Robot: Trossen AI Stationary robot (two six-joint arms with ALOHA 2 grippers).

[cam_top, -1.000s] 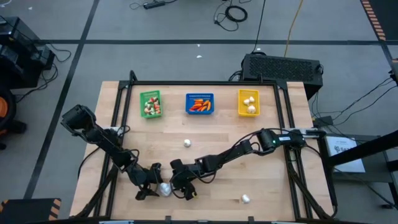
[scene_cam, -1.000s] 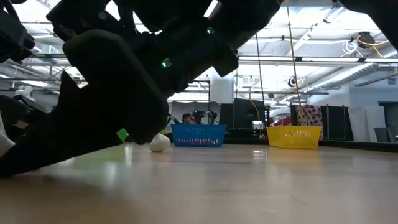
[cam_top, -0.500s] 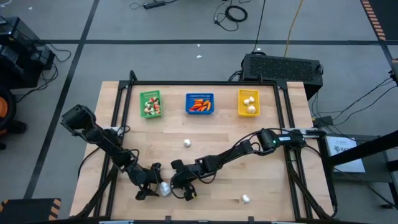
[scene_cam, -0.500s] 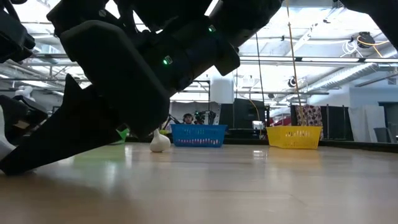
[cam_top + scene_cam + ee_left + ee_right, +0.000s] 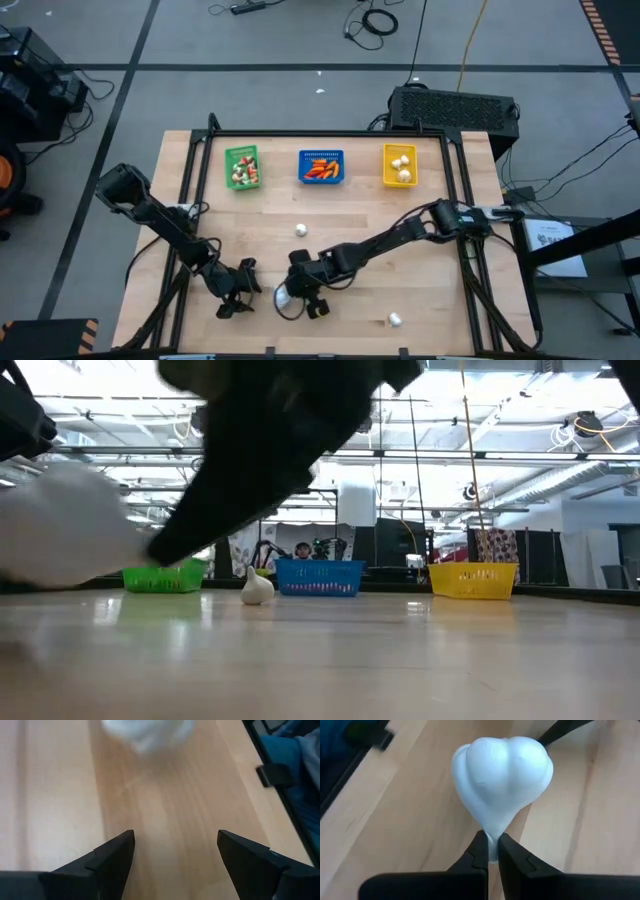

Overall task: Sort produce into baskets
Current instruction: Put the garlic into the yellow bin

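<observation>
My right gripper [image 5: 293,295] is shut on a white garlic bulb [image 5: 502,775] near the table's front edge, left of centre. My left gripper [image 5: 238,291] stands open just to the left of the bulb [image 5: 283,296], and nothing is between its fingers [image 5: 115,855]. Two more garlic bulbs lie on the table, one in the middle [image 5: 301,230] and one near the front right [image 5: 396,320]. The green basket [image 5: 242,167], the blue basket [image 5: 321,167] and the yellow basket [image 5: 399,165] stand in a row along the far edge, with produce in them. My right gripper pinches the bulb's thin stem tip [image 5: 492,839] between its two fingertips [image 5: 481,851]. The fingers come from the table's right and point toward its left. The round body sticks out beyond the fingertips, and in the low view the bulb [image 5: 60,525] seems clear of the table.
A black box [image 5: 455,108] stands behind the table's far right corner. Open tabletop [image 5: 370,205] lies between the grippers and the baskets. In the low view the middle bulb [image 5: 257,588] sits in front of the baskets.
My right gripper has shut on the bulb's stem and has lifted it a little. The bulb has come away from my left gripper's fingers, beside which it lay. My left gripper has stayed open.
</observation>
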